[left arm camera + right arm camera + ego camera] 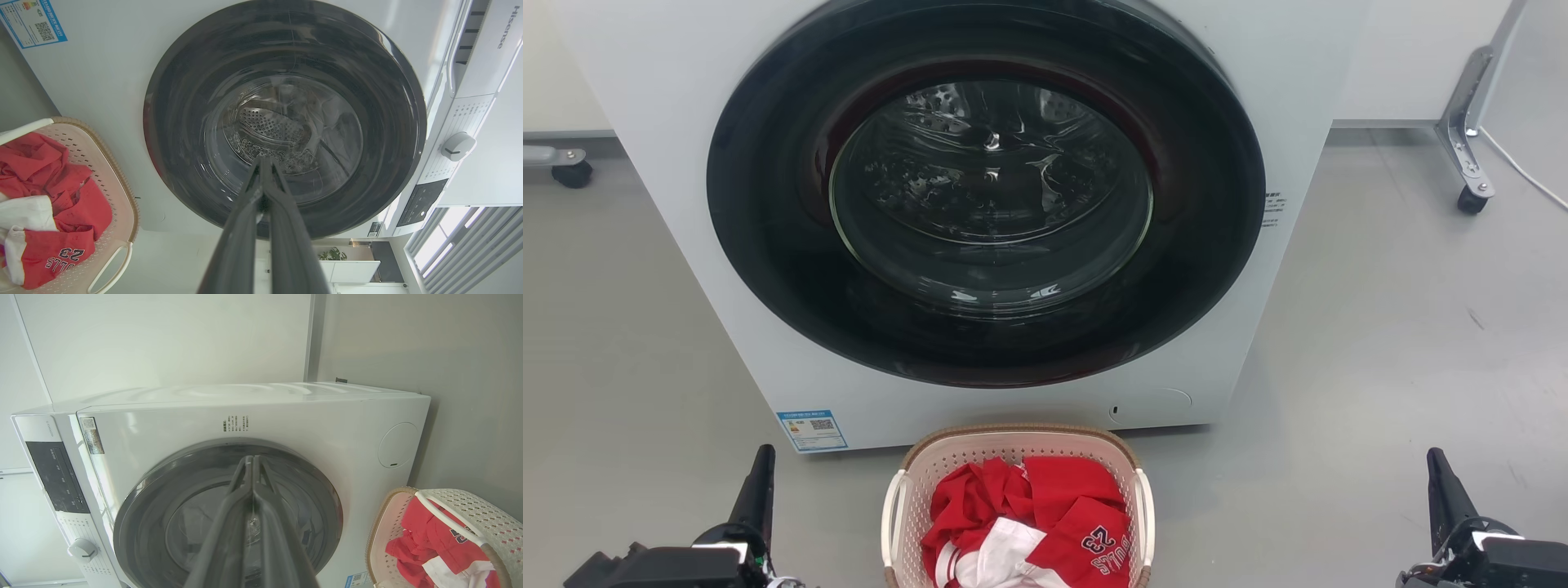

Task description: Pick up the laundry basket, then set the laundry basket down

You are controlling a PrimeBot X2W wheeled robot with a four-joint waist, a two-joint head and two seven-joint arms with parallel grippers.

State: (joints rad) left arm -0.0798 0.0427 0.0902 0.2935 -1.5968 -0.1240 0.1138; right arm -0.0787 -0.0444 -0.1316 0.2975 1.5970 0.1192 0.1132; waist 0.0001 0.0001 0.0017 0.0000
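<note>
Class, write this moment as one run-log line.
phase: pre-pickup | basket: on floor by washer, clothes inside | left end effector: shut, empty | right end effector: shut, empty

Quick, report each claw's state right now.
Left claw: closed, holding nothing.
Right claw: closed, holding nothing.

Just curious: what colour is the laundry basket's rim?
Brown and woven-looking; the rim of the laundry basket shows best in the head view.
</note>
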